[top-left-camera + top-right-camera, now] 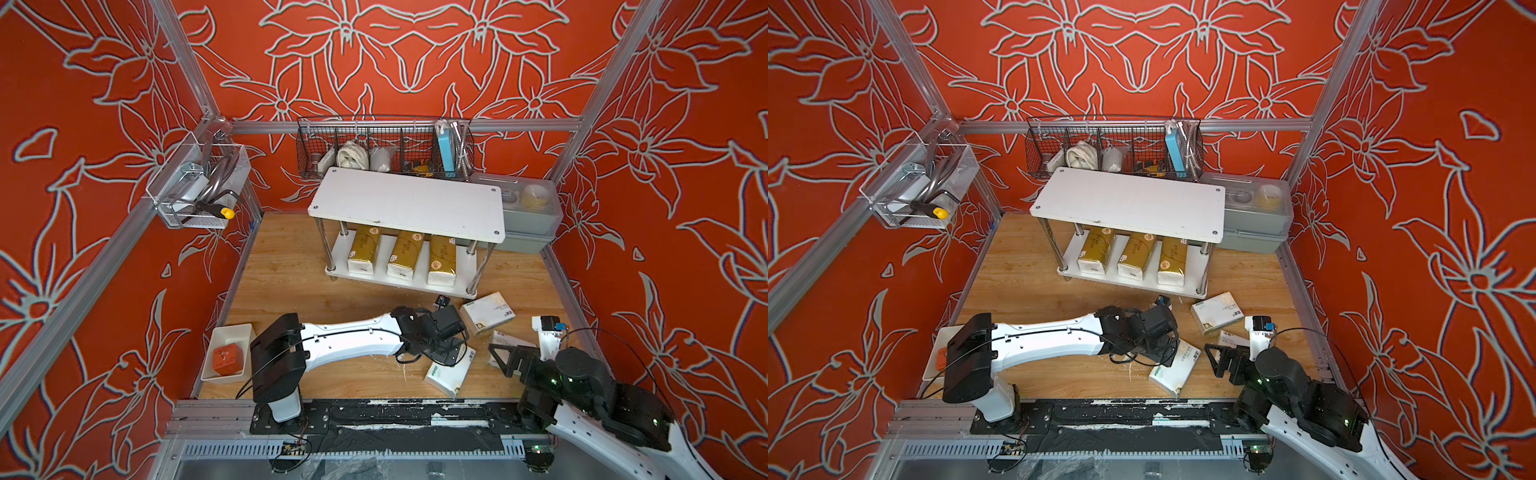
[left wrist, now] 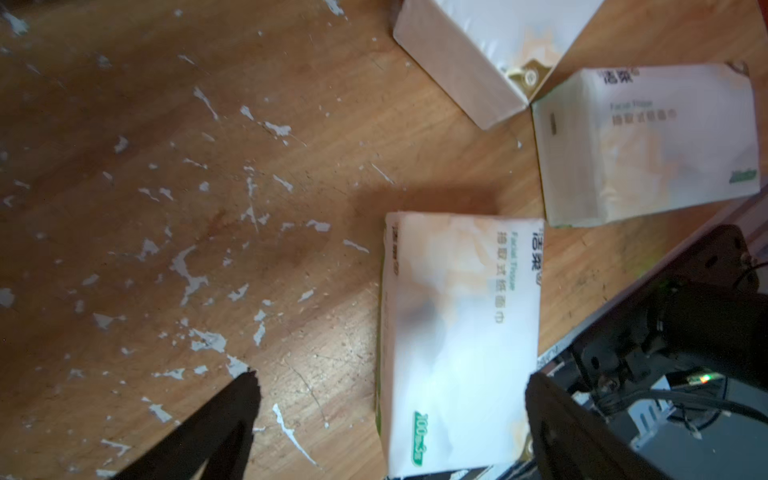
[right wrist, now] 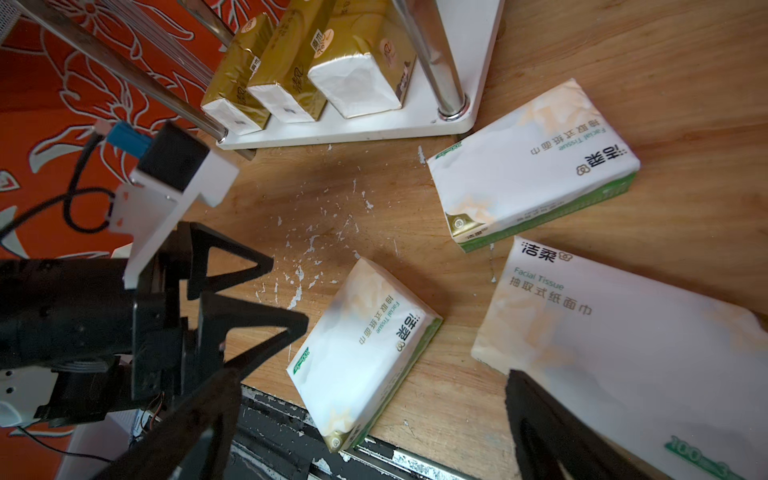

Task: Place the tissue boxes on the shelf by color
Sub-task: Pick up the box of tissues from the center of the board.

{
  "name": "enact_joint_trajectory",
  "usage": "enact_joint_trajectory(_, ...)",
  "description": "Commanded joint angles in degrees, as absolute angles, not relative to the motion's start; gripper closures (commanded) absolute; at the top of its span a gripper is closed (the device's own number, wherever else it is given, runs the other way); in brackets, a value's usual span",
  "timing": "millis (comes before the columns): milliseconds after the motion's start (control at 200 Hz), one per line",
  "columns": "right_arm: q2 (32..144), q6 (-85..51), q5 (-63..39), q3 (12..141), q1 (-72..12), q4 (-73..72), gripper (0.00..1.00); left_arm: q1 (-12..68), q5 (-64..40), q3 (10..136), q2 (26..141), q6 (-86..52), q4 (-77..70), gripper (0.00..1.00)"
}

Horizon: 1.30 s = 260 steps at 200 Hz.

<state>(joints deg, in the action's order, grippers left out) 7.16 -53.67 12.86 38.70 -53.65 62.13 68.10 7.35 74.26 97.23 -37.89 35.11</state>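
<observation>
Black wire basket [image 1: 316, 143] of odds and ends hangs on the back wall [image 1: 415, 62], grey lidded bin [image 1: 534, 226] under its right end. A white tray [image 1: 216, 332] holds an orange cube [image 1: 227, 360].

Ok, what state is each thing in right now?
shelf: upright.
gold tissue boxes: all three lying on the shelf's lower board.
white tissue boxes: all three lying on the tabletop, unshelved.
left gripper: open, holding nothing.
right gripper: open, holding nothing.
grey bin: lid on.
</observation>
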Motion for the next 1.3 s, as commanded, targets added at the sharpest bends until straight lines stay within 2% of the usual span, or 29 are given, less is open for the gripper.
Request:
enact_joint_trajectory(0, 6.7, -55.9, 15.8, 40.1, -53.9, 65.1, 0.01, 71.0, 5.9, 73.8, 95.1, -39.4, 37.2, 0.01)
enact_joint_trajectory(505, 5.1, -61.4, 20.6, 44.7, -53.9, 71.7, 0.01, 79.0, 11.4, 79.1, 102.8, -43.1, 38.9, 0.01)
enact_joint_trajectory(831, 3.4, -59.9, 19.3, 46.3, -53.9, 72.8, 0.01, 79.3, 18.1, 85.5, 110.1, -45.4, 43.4, 0.01)
enact_joint_trajectory(1296, 4.4, -58.6, 19.6, 47.1, -53.9, 72.2, 0.01, 79.0, 17.0, 85.4, 115.3, -46.5, 43.4, 0.01)
